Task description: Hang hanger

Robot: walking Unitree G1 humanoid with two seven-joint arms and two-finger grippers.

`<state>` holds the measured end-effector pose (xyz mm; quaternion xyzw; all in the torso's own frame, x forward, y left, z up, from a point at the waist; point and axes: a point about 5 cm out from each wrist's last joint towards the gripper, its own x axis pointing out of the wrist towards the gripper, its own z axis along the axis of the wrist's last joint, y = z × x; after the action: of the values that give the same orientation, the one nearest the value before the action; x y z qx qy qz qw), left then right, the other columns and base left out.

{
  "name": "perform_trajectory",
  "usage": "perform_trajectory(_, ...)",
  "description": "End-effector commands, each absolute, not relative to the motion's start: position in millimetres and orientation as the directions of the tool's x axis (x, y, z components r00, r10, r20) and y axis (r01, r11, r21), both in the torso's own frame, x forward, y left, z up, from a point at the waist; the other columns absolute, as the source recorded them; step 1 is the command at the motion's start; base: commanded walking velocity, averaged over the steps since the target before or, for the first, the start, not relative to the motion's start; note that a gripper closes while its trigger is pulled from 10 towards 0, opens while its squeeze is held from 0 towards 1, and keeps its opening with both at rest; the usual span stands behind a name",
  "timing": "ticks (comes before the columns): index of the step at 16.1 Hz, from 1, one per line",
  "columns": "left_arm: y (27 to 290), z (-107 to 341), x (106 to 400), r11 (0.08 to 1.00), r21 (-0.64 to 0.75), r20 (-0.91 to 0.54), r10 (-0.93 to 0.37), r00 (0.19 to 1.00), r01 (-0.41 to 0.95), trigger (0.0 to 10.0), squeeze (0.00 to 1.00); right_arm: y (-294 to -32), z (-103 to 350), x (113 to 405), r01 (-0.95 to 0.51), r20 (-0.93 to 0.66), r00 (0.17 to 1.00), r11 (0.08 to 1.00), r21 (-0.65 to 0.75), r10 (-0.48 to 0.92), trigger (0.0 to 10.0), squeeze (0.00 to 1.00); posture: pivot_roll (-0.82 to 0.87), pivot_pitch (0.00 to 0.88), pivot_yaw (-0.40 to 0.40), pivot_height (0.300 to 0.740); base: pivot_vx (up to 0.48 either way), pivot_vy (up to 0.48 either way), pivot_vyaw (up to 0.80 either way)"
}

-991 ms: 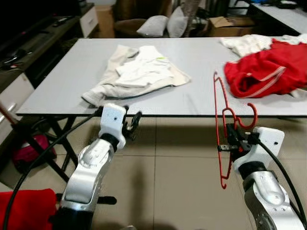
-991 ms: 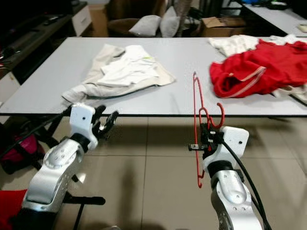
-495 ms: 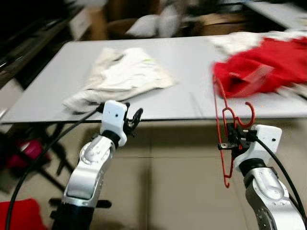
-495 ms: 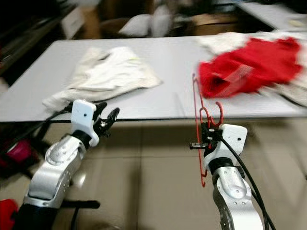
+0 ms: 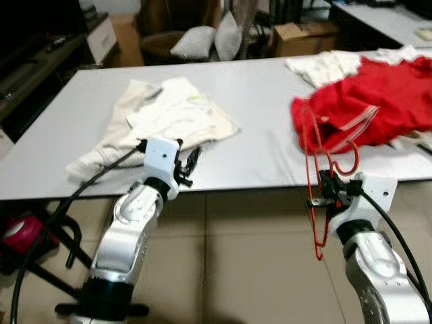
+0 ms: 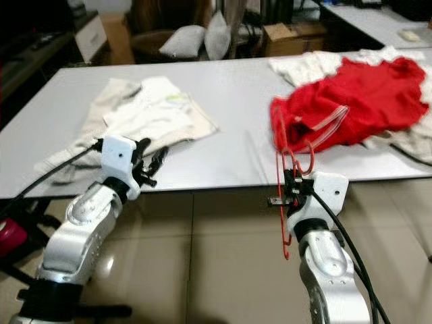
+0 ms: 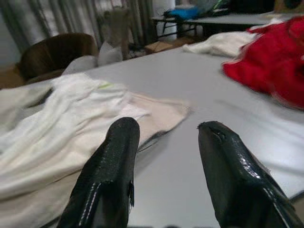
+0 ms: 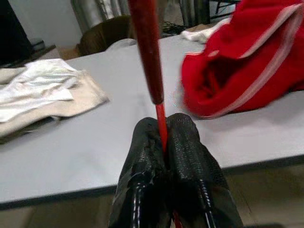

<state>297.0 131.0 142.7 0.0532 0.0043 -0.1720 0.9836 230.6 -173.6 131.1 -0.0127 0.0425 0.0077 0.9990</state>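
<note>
A thin red wire hanger (image 5: 312, 223) stands on edge in front of the grey table (image 5: 263, 88), its hook (image 5: 349, 160) pointing right. My right gripper (image 5: 325, 196) is shut on its wire just below the table's front edge; the right wrist view shows the fingertips (image 8: 176, 130) pinching the red hanger (image 8: 147, 57). My left gripper (image 5: 189, 164) hovers at the table's front edge beside a heap of white and beige clothes (image 5: 169, 115). It is open with nothing between its fingers (image 7: 116, 156).
A red garment (image 5: 371, 101) and white clothes (image 5: 324, 64) lie at the table's right. Behind the table are grey cushions (image 5: 202, 40), a brown armchair and a cardboard box (image 5: 297, 30). Black table legs (image 5: 64, 243) and a pink object (image 5: 20, 229) sit left on tiled floor.
The whole view has shifted and the table now lies closer. The left gripper now reaches the table's edge. The right gripper still holds the hanger in the same pose.
</note>
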Motion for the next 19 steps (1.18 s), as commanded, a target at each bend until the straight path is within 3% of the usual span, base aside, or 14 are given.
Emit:
perform_trajectory(1,138,142,299,0.945,0.109,-0.032,-0.307,0.951,0.308,10.0,0.0,-168,135,232,-0.042,-0.067,0.997,0.999,-0.032,0.04,10.0,0.0,-0.07,0.0,0.069,0.74,0.307,0.0,0.0)
perform_trajectory(10,144,142,302,0.95,0.117,-0.039,-0.288,0.957,0.291,10.0,0.0,-162,138,233,-0.105,-0.062,0.993,0.992,-0.064,0.102,10.0,0.0,-0.06,0.0,0.071,0.74,0.315,0.0,0.0)
perform_trajectory(12,152,137,304,0.961,0.119,-0.079,-0.242,0.967,0.25,10.0,0.0,-160,137,233,-0.112,-0.066,0.992,0.992,-0.059,0.108,10.0,0.0,-0.07,0.0,0.073,0.74,0.152,0.0,0.0)
perform_trajectory(13,162,130,304,0.974,0.047,-0.137,-0.214,0.967,0.223,10.0,0.04,-161,137,232,-0.109,-0.068,0.992,0.993,-0.053,0.105,10.0,0.0,-0.07,0.0,0.063,0.74,0.0,0.0,0.0)
perform_trajectory(14,168,131,304,0.977,0.022,-0.122,-0.21,0.97,0.214,10.0,1.0,-162,137,234,-0.105,-0.068,0.992,0.993,-0.047,0.102,10.0,0.0,-0.06,0.0,0.055,0.74,0.0,0.0,0.0)
perform_trajectory(19,173,111,310,0.971,-0.002,-0.153,-0.236,0.96,0.238,10.0,1.0,-168,132,244,-0.117,-0.082,0.99,0.993,-0.029,0.115,10.0,0.0,-0.01,0.0,0.038,0.74,0.0,0.0,0.0)
